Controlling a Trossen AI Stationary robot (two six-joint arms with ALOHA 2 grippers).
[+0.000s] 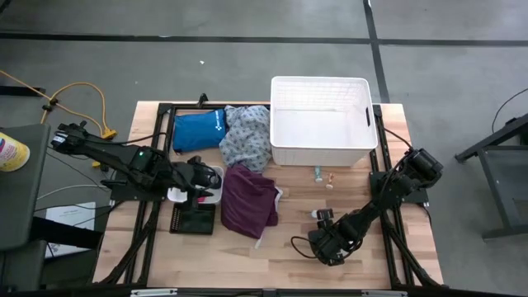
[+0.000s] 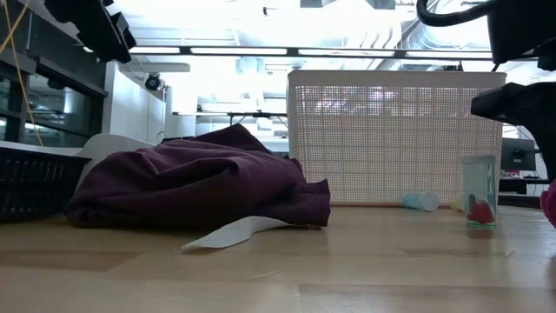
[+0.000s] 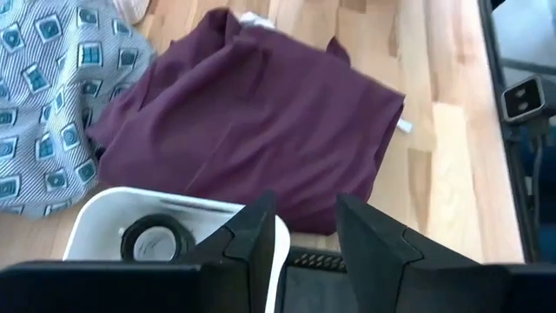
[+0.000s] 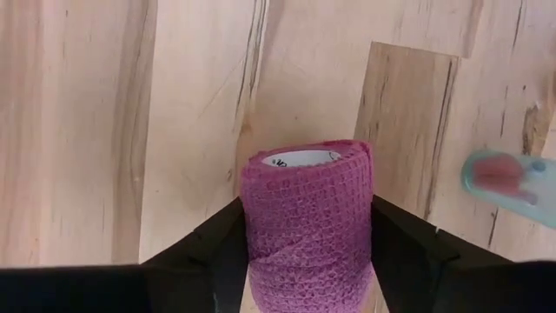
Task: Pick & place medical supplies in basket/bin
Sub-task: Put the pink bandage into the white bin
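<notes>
A pink roll (image 4: 308, 226) stands on the wooden table near its front right, and my right gripper (image 1: 327, 241) is shut on it from above. A small clear vial (image 4: 504, 174) stands close by on the boards. The white lattice basket (image 1: 322, 121) stands at the far side. The maroon garment (image 1: 247, 200) lies heaped mid-table, with the grey-patterned one (image 1: 246, 136) behind it. My left gripper (image 3: 304, 248) hovers open over the small white tray (image 3: 100, 217), nothing between its fingers. A dark ring (image 3: 156, 239) lies in that tray. My right gripper pinches the pink roll by its two opposite curved sides (image 4: 256, 235) between its two fingers. The fingers come from above, pointing steeply down. The roll's white-cored end (image 4: 304, 158) faces up toward the wrist. The roll seems to rest on the table.
Two small vials (image 1: 323, 175) lie in front of the basket. A blue pouch (image 1: 198, 130) sits at the far left, and a black mesh crate (image 1: 191, 219) is beside the tray. A white tag (image 2: 230, 233) sticks out from under the maroon cloth.
</notes>
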